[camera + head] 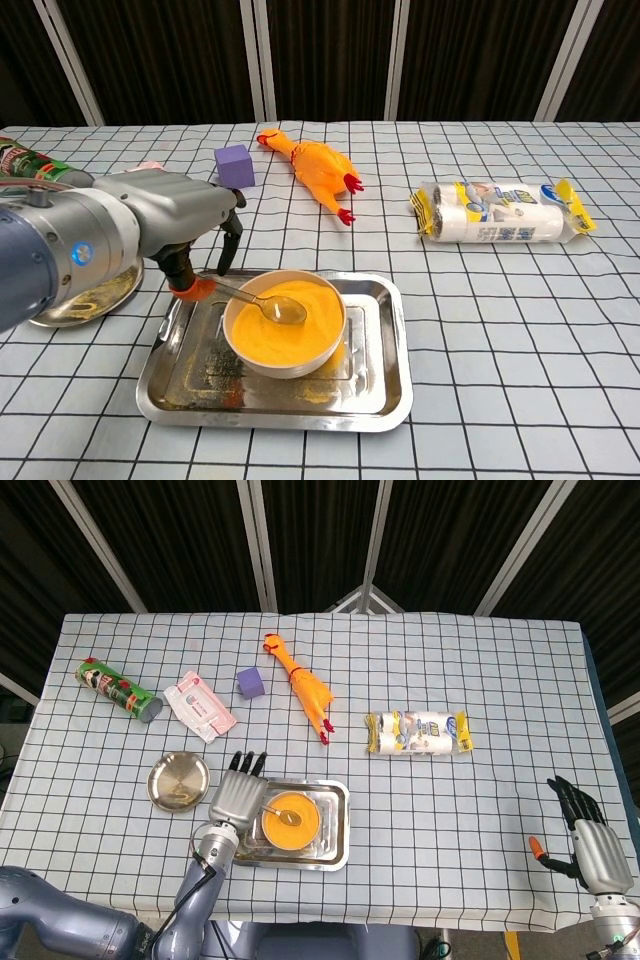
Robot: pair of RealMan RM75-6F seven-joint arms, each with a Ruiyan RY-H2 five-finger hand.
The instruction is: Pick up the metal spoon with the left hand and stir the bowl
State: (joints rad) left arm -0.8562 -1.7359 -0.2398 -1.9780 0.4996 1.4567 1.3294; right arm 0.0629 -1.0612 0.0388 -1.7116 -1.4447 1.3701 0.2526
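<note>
Head view: checked surface [480,680] filling the middle of the frame. Lower left of centre, steel tray [335,825] carrying the bowl [300,825] of orange powder. Left robot hand [237,798] lies over the tray's left edge, fingers pointing up-frame, pinching the metal spoon [277,812], whose head sits near the bowl's middle. Just left of the hand, a small round steel dish [178,782]. Upper left: green can [120,691] on its side, pink wipes packet [199,706], purple cube [250,683]; centre, rubber chicken [300,685]; right of centre, wrapped roll pack [418,732]. Lower right corner: right robot hand [585,835], fingers spread, holding nothing, well apart from the tray. Chest view: left robot hand [185,225] at mid-left, spoon handle pinched between its orange-tipped thumb and dark fingers (exact finger contact is partly hidden by the palm); metal spoon [268,304] slopes down to the right, its head resting on or just in the powder. Bowl [288,355] stands on the tray [385,395], lower centre. Right robot hand absent from this view. Step in hand, by judgement: pick-up complete, stirring just at its start. Next move calls for a circling sweep of the spoon head within the rim, shallow and slow, lest powder spill or the bowl slide on the tray.
</note>
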